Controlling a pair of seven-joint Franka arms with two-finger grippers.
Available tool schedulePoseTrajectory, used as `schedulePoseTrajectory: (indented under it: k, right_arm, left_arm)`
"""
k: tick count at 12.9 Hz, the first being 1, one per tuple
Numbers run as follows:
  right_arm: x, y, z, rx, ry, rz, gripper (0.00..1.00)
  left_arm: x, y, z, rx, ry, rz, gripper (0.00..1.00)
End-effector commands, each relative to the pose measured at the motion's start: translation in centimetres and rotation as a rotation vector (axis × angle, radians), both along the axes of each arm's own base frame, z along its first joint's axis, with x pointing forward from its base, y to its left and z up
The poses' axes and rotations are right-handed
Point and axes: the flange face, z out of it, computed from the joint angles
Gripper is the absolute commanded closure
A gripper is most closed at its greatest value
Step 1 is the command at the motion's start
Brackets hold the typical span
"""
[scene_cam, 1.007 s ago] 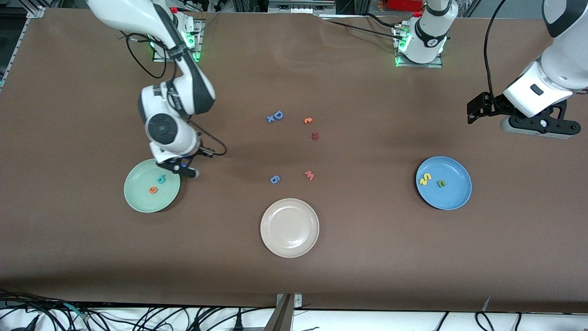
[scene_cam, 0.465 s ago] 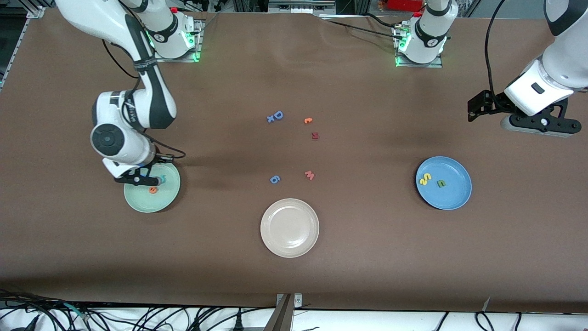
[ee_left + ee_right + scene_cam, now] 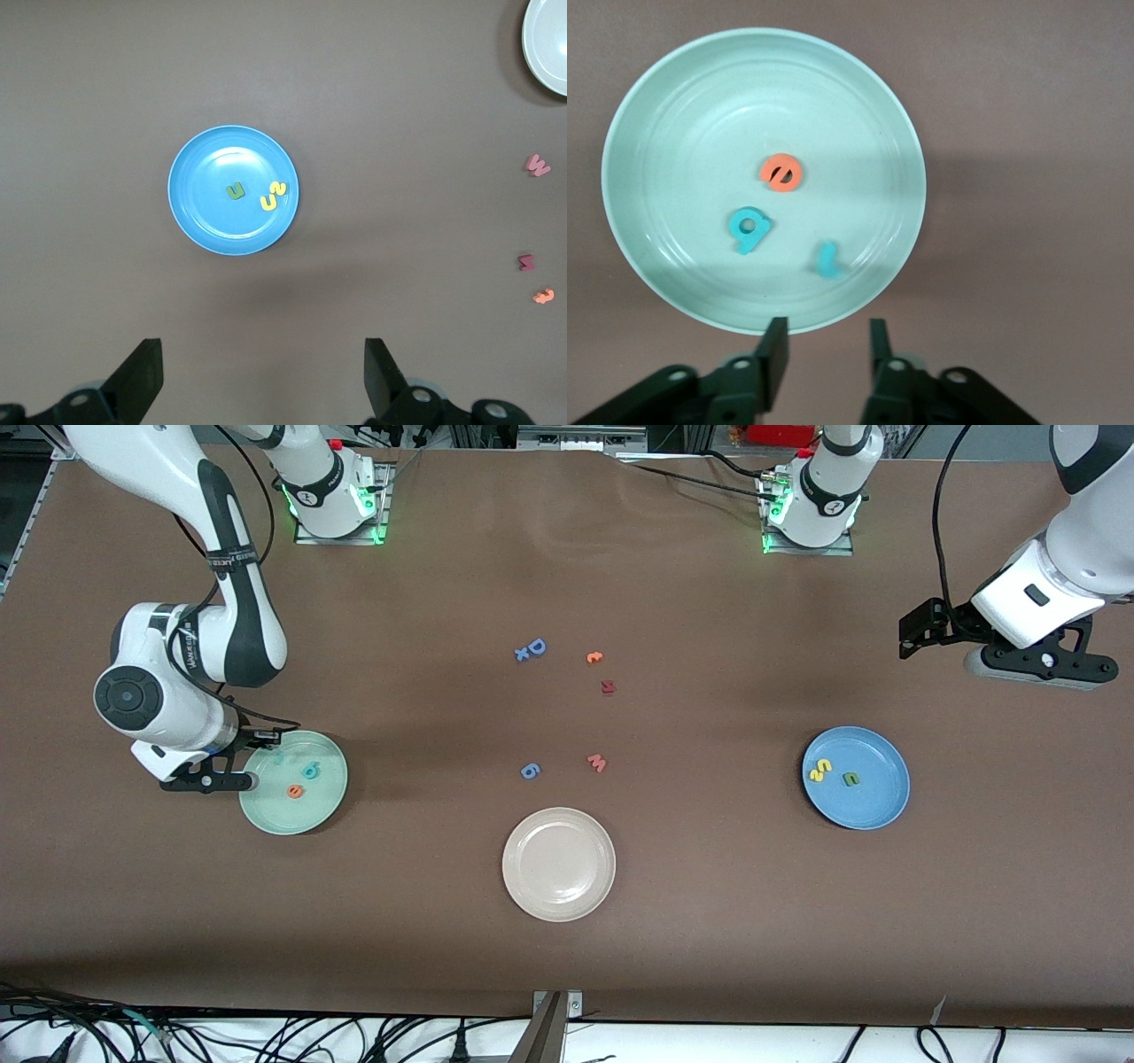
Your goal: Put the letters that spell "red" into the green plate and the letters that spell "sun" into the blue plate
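Mint-green plate [image 3: 638, 115] holds 3 foam letters — teal, teal, orange.

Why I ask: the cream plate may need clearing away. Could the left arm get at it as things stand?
Probably yes. The left gripper hangs open and empty over bare table at its own end, and only the blue plate lies partway toward the cream plate. It looks like a long reach, though.
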Motion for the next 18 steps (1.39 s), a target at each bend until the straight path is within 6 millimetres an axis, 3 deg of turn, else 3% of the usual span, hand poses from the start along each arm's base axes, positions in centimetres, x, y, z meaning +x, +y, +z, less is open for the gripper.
schedulePoseTrajectory:
  k: [1, 5, 7, 12, 18]
  right_arm:
    - [0.6, 0.3, 0.6, 0.005, -0.001, 0.0, 0.01]
    - [0.0, 1.0, 2.9, 0.024, 0.005, -0.032, 0.0]
    - [-0.6, 3.2, 4.1, 0.028, 0.009, -0.095, 0.0]
    - [-1.3, 8.5, 11.0, 0.034, 0.081, -0.172, 0.0]
    - [-3.4, 10.1, 17.8, 0.08, 0.089, -0.13, 0.0]
  left_arm:
    - [-0.2, -0.2, 0.8, -0.024, 0.001, 0.009, 0.0]
    - [0.0, -0.1, 0.9, -0.025, -0.004, 0.009, 0.0]
    - [0.1, -0.1, 1.0, -0.025, -0.007, 0.012, 0.0]
    - [0.0, 0.0, 1.1, -0.021, -0.007, 0.014, 0.0]
    - [0.0, 0.0, 1.2, -0.021, -0.009, 0.014, 0.0]
